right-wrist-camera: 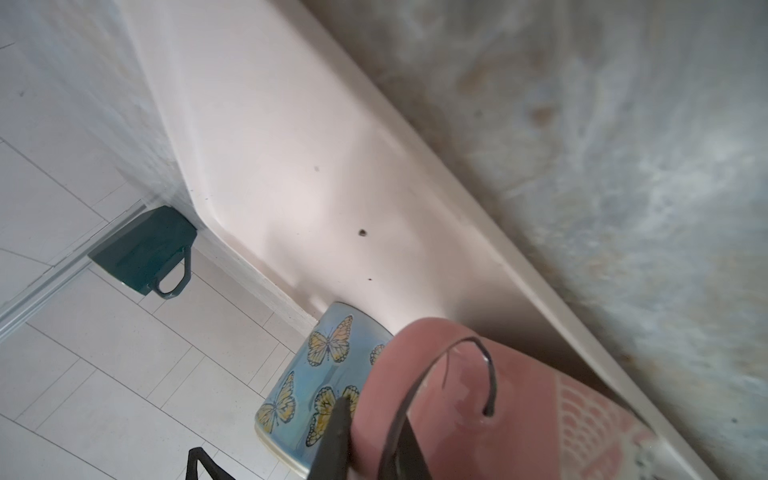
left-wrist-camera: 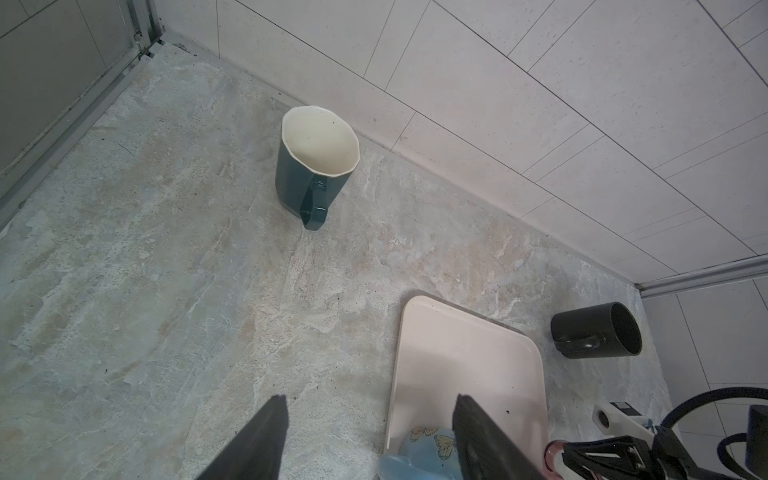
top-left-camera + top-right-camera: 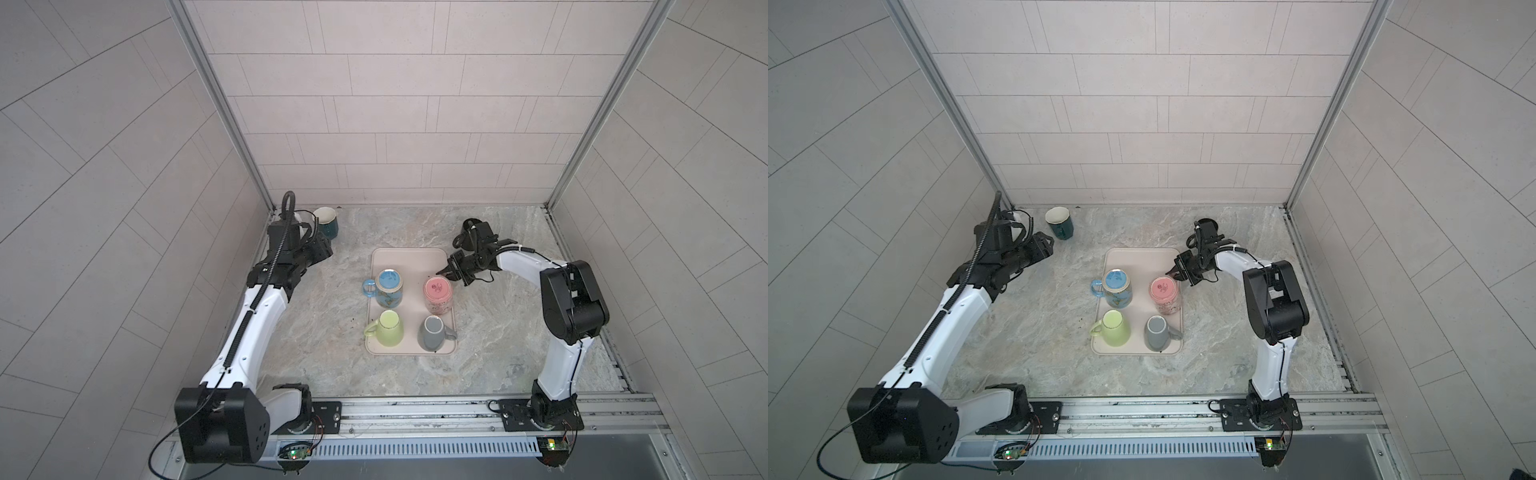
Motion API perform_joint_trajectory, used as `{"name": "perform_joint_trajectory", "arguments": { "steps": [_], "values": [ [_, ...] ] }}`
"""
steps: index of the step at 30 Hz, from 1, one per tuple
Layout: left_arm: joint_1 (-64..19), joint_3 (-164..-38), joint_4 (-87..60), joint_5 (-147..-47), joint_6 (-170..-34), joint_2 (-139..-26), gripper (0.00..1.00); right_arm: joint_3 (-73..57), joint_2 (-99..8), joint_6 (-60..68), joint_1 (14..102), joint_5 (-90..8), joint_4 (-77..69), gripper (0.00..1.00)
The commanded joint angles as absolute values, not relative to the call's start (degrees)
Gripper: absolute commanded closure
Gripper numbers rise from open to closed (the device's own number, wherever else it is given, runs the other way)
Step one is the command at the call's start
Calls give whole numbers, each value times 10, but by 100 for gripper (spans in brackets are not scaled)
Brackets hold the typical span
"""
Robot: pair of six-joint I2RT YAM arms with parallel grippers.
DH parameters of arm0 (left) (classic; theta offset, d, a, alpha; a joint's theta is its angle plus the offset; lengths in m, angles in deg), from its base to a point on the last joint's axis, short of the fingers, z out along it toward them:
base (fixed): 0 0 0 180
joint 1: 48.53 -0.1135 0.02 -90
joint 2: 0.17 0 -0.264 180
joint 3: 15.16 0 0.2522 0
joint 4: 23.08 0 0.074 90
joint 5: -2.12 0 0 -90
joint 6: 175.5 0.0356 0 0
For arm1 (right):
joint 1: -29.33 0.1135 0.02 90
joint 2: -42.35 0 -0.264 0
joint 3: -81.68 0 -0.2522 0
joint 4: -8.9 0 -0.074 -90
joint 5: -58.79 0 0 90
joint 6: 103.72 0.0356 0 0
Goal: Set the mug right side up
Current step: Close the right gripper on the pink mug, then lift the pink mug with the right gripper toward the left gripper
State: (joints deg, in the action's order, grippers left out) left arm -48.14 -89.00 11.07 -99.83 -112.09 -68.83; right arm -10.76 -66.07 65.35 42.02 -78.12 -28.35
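Note:
A pink mug (image 3: 437, 293) (image 3: 1165, 293) stands upside down at the right of a beige tray (image 3: 409, 259). My right gripper (image 3: 441, 271) (image 3: 1170, 272) sits at its far right side. In the right wrist view its fingers (image 1: 338, 432) stand close together, shut on the pink mug's (image 1: 519, 415) handle at the side wall. My left gripper (image 3: 328, 249) (image 2: 370, 399) hovers open and empty over the counter, left of the tray. The inside of the pink mug is hidden.
Upside down on the tray too are a blue butterfly mug (image 3: 388, 286) (image 1: 316, 374), a green mug (image 3: 388, 330) and a grey mug (image 3: 434, 332). A dark teal mug (image 3: 326, 222) (image 2: 316, 166) stands upright at the back left. A black mug (image 2: 598, 330) stands upright at the back right.

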Motion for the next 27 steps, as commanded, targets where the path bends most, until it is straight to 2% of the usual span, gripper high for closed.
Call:
{"name": "perform_joint_trajectory", "arguments": {
  "steps": [1,13,16,20,27],
  "values": [
    [-485,-886,104,-996,-1123,-680,31,-91,-642,644,416,-776,-275,100],
    [-485,-890,103,-1001,-1136,-682,32,-73,-624,591,433,-785,-225,100],
    [-485,-895,100,-1009,-1138,-685,32,-31,-624,528,438,-779,-262,100],
    [-485,-907,96,-1018,-1150,-693,32,93,-633,364,456,-719,-438,100],
    [-484,-932,69,-1062,-1178,-714,35,112,-607,262,483,-730,-407,100]
  ]
}}
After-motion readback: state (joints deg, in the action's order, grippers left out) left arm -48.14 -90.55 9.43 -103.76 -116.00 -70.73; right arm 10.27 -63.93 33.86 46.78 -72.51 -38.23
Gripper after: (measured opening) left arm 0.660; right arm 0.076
